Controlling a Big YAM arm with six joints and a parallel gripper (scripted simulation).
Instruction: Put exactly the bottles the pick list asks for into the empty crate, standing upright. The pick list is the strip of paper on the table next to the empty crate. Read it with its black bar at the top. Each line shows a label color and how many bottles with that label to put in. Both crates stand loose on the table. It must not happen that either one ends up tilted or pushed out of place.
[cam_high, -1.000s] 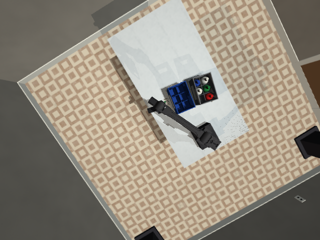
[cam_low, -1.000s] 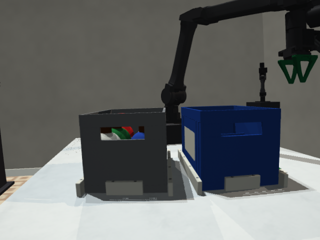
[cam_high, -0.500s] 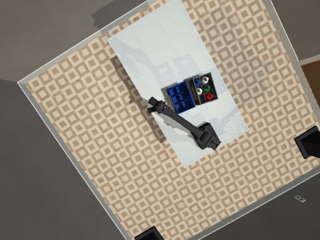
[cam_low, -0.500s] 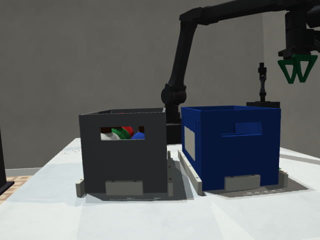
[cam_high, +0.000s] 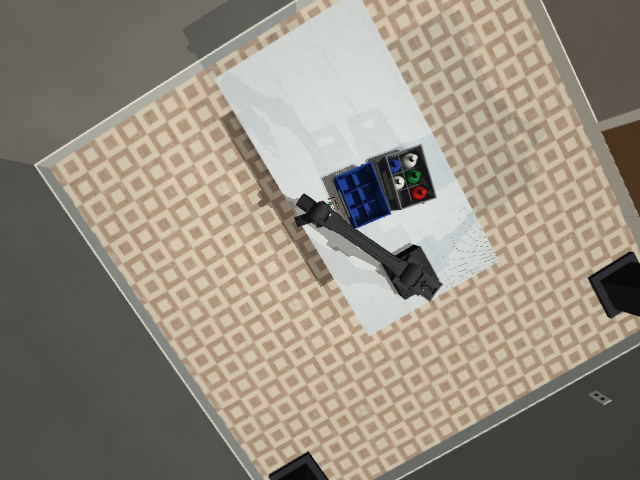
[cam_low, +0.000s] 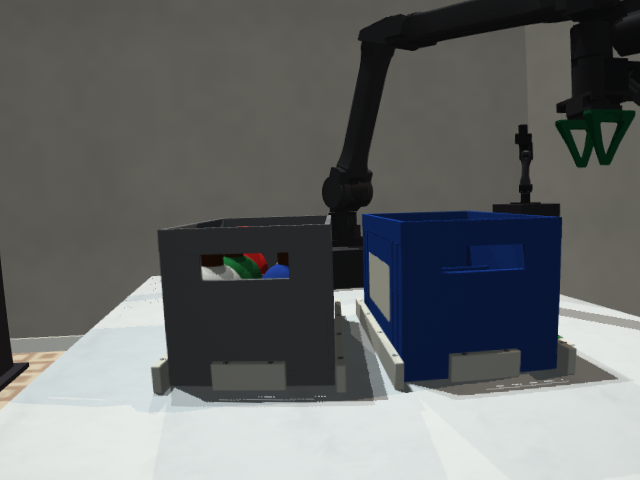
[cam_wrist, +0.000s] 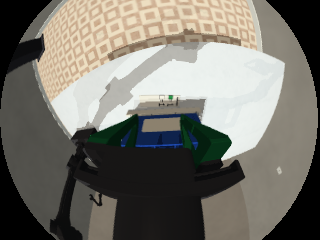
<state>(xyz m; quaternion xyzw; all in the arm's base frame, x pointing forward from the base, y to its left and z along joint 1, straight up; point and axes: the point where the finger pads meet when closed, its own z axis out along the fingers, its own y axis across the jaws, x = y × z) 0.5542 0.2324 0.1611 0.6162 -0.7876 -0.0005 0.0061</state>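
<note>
My gripper (cam_low: 594, 138) (cam_wrist: 159, 118) has green fingers; it is open and empty. It hangs high above the table, just past the outer side of the empty blue crate (cam_high: 361, 195) (cam_low: 465, 299) (cam_wrist: 160, 139), near the pick list strip (cam_high: 330, 204) (cam_wrist: 166, 99). The strip shows a green mark; its lines are too small to read. The dark grey crate (cam_high: 386, 187) (cam_low: 248, 320) stands beside the blue one. It holds a blue-capped bottle (cam_high: 395, 164) (cam_low: 276, 271), two white ones (cam_high: 411, 158) (cam_high: 398, 181), a green one (cam_high: 413, 176) (cam_low: 240, 266) and a red one (cam_high: 419, 192) (cam_low: 256, 259).
Low grey rails (cam_low: 379, 343) frame both crates on the white table (cam_high: 310, 103). The arm's base (cam_high: 418, 279) stands at the table's far end. A dark stand (cam_low: 524, 165) rises behind the blue crate. The table edge lies close beyond the pick list.
</note>
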